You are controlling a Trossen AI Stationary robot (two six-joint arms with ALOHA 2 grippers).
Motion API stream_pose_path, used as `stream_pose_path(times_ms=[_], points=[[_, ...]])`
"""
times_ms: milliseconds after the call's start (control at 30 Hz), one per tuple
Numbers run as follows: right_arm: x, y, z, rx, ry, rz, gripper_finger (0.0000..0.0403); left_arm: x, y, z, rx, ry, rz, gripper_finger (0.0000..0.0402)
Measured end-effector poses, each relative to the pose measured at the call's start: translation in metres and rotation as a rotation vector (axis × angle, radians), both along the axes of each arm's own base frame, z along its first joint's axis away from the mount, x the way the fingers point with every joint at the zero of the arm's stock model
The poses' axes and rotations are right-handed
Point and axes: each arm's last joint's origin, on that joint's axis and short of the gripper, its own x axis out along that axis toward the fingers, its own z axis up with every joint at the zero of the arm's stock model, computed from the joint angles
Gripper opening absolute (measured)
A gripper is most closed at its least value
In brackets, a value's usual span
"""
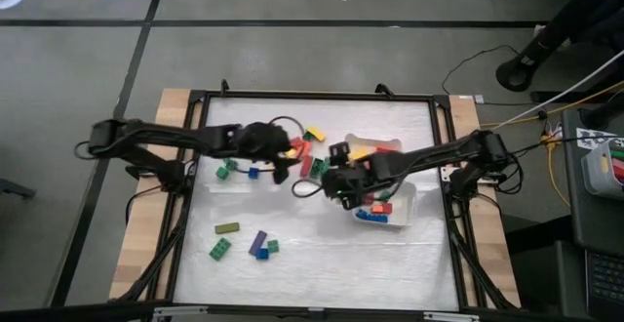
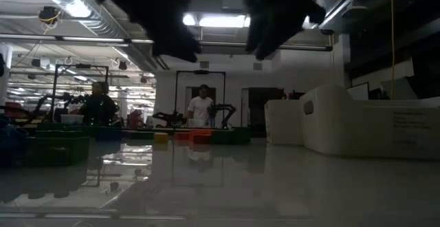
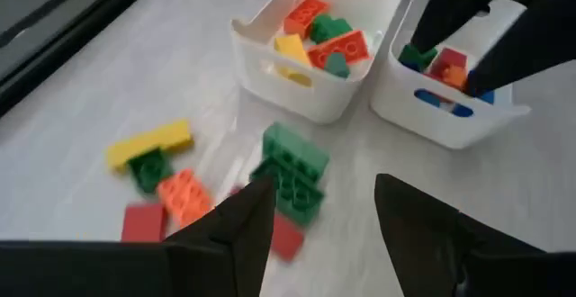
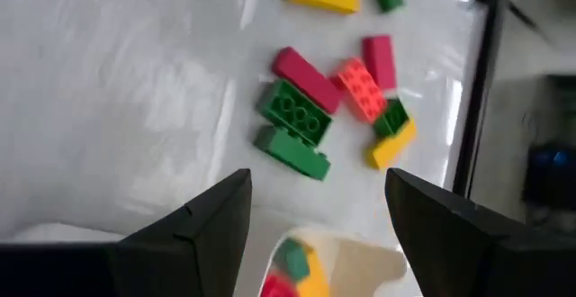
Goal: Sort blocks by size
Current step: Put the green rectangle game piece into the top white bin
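White sheeting [image 1: 322,254] is covering the table, and a workshop with two people is being shown far behind it in the low view. Two white trays are being used near the table's middle: one [image 3: 310,58] holding six or so red, orange, yellow and green bricks, the other [image 3: 450,108] holding red, green, orange and blue ones. A loose cluster of bricks [image 3: 279,175] is lying at about nine o'clock from the trays, with two stacked green bars, a yellow bar, an orange cube, a small green cube and two or three red pieces being counted there. Five more are being seen toward seven o'clock on the table: an olive bar [image 1: 226,228], a green one [image 1: 219,249], a purple bar [image 1: 258,241], a small blue and a small green. The left gripper [image 3: 315,216] is being held part open and empty, high above the table; the right gripper [image 4: 315,211] is being held part open, empty, high up to the left of the trays. These plastic bricks are judged light, rigid and smooth, likely best pinched across their flat long sides.
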Motion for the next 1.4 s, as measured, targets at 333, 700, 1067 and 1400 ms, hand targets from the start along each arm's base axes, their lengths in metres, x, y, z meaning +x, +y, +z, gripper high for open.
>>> stream_pose_path(times_ms=[333, 700, 1067, 1400], points=[[0.040, -0.019, -0.067, -0.058, 0.155, 0.124, 0.0255, -0.054, -0.032, -0.020, -0.051, -0.068, -0.065, 0.0178], [0.047, -0.060, -0.109, -0.002, 0.296, 0.039, 0.0253, -0.061, -0.043, -0.031, -0.059, -0.058, -0.102, 0.0178], [0.049, -0.065, -0.110, 0.071, 0.275, 0.032, 0.0166, -0.060, -0.042, -0.030, -0.041, -0.074, -0.112, 0.0178], [0.049, -0.052, -0.108, 0.210, 0.245, 0.010, 0.0143, -0.060, -0.043, -0.030, -0.041, -0.074, -0.112, 0.0178]])
